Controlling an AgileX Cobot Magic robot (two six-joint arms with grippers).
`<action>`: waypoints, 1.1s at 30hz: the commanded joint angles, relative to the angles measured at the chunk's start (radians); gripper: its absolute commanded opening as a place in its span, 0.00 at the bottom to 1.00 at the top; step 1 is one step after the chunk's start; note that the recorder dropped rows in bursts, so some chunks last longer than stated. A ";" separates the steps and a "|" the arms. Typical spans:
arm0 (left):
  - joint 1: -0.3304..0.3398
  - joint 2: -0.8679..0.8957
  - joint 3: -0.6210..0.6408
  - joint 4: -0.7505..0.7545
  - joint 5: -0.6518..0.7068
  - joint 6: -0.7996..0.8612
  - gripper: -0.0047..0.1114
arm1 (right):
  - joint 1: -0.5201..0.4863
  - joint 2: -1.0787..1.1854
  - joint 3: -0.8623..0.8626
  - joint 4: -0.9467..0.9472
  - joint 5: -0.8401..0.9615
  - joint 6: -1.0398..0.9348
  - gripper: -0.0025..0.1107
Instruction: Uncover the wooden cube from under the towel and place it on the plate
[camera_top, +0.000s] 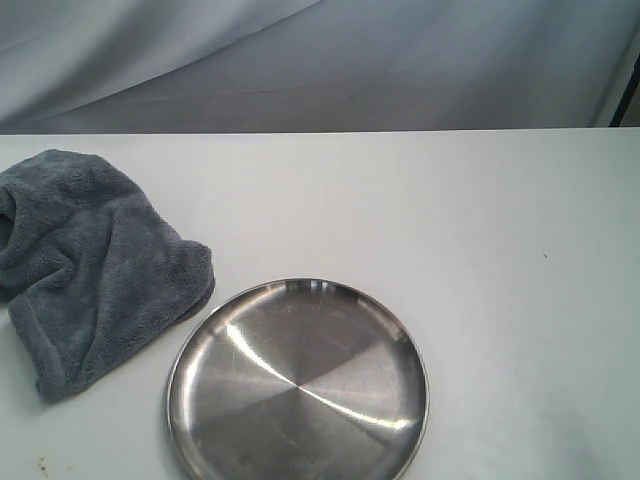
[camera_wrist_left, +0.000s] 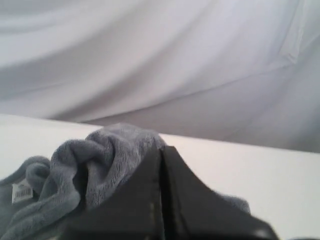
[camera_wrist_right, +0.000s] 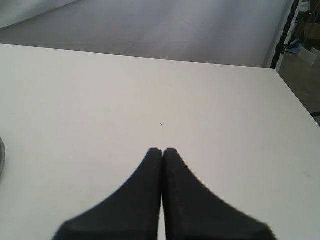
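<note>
The dark grey fluffy towel (camera_top: 90, 265) lies bunched at the left of the white table, and no wooden cube shows anywhere. To its lower right rests the round steel plate (camera_top: 297, 385), with nothing on it. Neither arm appears in the exterior view. In the left wrist view my left gripper (camera_wrist_left: 162, 148) is shut, its black fingers pressed together just in front of the towel's (camera_wrist_left: 95, 165) folds, holding nothing. My right gripper (camera_wrist_right: 162, 150) is shut over bare table, with the plate's rim (camera_wrist_right: 1, 155) at the picture's edge.
A white label (camera_wrist_left: 21, 192) is sewn to the towel. The table's (camera_top: 480, 250) far edge meets a grey backdrop cloth (camera_top: 320, 60). In the right wrist view the table's side edge (camera_wrist_right: 295, 100) borders a dark stand and floor.
</note>
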 joint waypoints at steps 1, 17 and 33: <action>-0.002 -0.004 0.005 -0.057 -0.190 -0.017 0.04 | -0.008 -0.006 0.004 0.005 -0.002 -0.004 0.02; -0.002 -0.004 0.005 -0.127 -0.354 -0.095 0.04 | -0.008 -0.006 0.004 0.005 -0.002 -0.004 0.02; -0.002 -0.004 0.005 -0.119 -0.278 -0.031 0.04 | -0.008 -0.006 0.004 0.005 -0.002 -0.004 0.02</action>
